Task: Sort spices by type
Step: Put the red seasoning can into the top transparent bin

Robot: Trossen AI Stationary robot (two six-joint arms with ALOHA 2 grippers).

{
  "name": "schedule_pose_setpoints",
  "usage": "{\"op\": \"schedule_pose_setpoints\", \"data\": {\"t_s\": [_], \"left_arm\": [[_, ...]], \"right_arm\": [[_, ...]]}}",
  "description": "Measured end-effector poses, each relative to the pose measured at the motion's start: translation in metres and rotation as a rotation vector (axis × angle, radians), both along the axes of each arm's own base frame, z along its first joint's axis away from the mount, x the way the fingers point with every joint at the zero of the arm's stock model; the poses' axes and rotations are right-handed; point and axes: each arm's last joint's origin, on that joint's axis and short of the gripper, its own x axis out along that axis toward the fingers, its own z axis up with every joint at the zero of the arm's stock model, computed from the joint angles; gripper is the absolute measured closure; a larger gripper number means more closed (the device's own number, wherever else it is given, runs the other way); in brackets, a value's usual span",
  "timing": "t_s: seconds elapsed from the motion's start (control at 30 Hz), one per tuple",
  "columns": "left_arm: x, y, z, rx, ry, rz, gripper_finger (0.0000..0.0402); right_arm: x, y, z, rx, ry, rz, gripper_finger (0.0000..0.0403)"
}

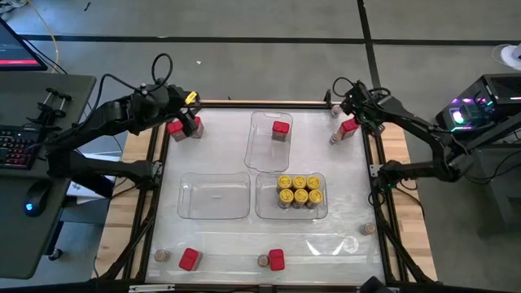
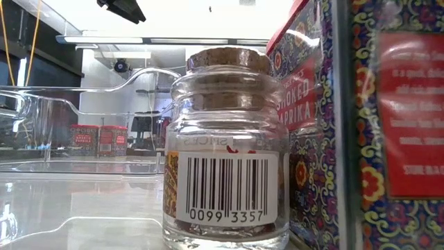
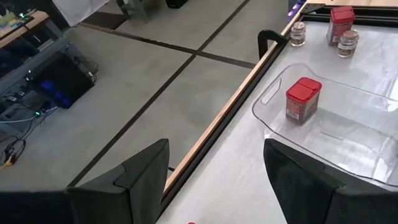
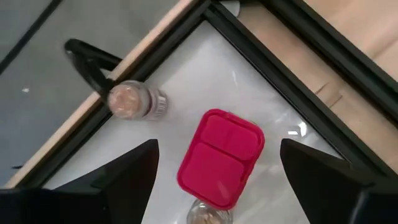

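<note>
Clear glass jar (image 2: 225,177) with rough cork stopper, glossy paper barcode label; glossy clear plastic tray (image 1: 213,196); table (image 1: 358,179) white, smooth, probably laminate.

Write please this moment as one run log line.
left end effector: open, far left corner | right end effector: open above red box, far right corner | yellow-lidded jars: grouped in tray

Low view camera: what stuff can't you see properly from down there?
- Red paprika box: cut off by the right edge.
- Cork-topped jar: fills the middle and hides the table behind it.
- Far red boxes: labels too small to read.
- Both arms: mostly out of this view.
</note>
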Motion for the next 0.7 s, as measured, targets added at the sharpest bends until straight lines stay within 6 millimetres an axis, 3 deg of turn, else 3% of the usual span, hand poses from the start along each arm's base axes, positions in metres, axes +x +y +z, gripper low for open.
{"op": "schedule_pose_setpoints", "data": {"t_s": [0.47,0.7], "left_arm": [[0.000,0.000,0.000,0.007,0.008,-0.005,0.0153],[0.000,0.000,0.000,0.001,0.002,0.000,0.0153]], "right_arm": [[0.018,-0.020,-0.046,0.220,0.021,-0.053,0.0071],[0.019,-0.023,-0.052,0.228,0.051,-0.056,0.0073]]}}
